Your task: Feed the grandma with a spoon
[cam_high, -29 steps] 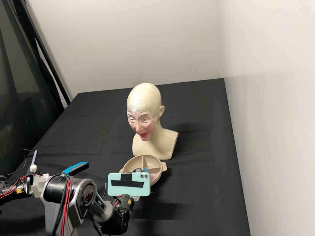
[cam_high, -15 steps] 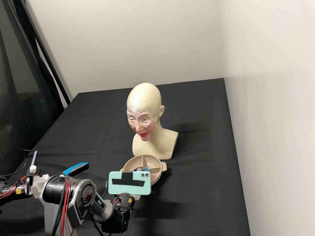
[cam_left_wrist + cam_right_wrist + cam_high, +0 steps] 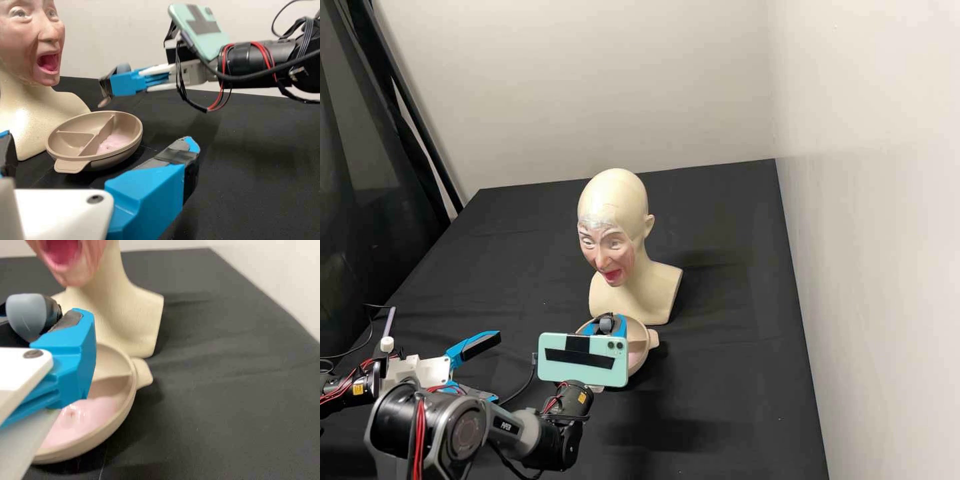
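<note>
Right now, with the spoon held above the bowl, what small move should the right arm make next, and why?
Probably ease the right gripper forward and a little up, toward the open mouth of the mannequin head. The gripper is shut on the grey spoon, which hangs above the divided bowl, short of the mouth. Whether the spoon carries food, I cannot tell.

Open air lies between my right gripper (image 3: 611,325), above the bowl (image 3: 640,348), and the open mouth of the grandma (image 3: 617,227). Her bust stands just behind the bowl. Bare bench (image 3: 733,300) spreads either side; the wall (image 3: 873,267) bounds the right.
</note>
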Robot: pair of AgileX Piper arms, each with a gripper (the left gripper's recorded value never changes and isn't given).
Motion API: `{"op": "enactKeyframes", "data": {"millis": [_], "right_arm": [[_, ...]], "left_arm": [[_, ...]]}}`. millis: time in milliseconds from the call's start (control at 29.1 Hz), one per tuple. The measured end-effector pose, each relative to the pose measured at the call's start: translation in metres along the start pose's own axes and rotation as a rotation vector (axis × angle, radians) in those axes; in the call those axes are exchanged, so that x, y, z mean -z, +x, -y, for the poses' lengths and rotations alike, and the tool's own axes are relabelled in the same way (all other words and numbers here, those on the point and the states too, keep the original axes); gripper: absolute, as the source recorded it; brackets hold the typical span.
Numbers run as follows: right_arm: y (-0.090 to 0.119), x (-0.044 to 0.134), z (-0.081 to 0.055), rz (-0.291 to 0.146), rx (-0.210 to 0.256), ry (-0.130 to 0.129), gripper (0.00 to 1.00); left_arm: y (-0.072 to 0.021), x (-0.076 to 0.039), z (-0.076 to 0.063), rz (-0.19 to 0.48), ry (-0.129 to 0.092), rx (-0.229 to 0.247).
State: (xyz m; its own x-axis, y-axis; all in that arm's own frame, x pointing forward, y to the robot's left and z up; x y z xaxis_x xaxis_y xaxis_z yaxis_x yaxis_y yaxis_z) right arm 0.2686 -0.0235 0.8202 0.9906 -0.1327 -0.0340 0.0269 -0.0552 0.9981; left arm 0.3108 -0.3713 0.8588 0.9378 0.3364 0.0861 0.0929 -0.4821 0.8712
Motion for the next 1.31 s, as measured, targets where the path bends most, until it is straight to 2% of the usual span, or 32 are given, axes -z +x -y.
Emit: {"op": "enactKeyframes", "data": {"millis": [309,481,653,894,1100,1169,1306], "right_arm": [[-0.002,0.011,-0.013,-0.043,-0.05,0.04,0.0],[-0.002,0.019,-0.021,-0.078,-0.078,0.04,0.0],[-0.001,0.028,-0.029,-0.108,-0.104,0.057,0.0],[0.004,0.036,-0.037,-0.14,-0.131,0.056,0.0],[0.012,0.045,-0.035,-0.166,-0.125,0.056,0.0],[0.015,0.045,-0.033,-0.161,-0.122,0.065,0.0],[0.019,0.043,-0.026,-0.132,-0.101,0.047,0.0]], "left_arm": [[0.0,0.0,0.0,0.0,0.0,0.0],[0.0,0.0,0.0,0.0,0.0,0.0],[0.0,0.0,0.0,0.0,0.0,0.0],[0.0,0.001,0.0,-0.002,0.0,-0.001],[0.0,0.001,0.0,-0.002,0.0,-0.001],[0.0,0.001,0.0,-0.002,0.0,-0.001],[0.0,0.001,0.0,-0.002,0.0,-0.001]]}}
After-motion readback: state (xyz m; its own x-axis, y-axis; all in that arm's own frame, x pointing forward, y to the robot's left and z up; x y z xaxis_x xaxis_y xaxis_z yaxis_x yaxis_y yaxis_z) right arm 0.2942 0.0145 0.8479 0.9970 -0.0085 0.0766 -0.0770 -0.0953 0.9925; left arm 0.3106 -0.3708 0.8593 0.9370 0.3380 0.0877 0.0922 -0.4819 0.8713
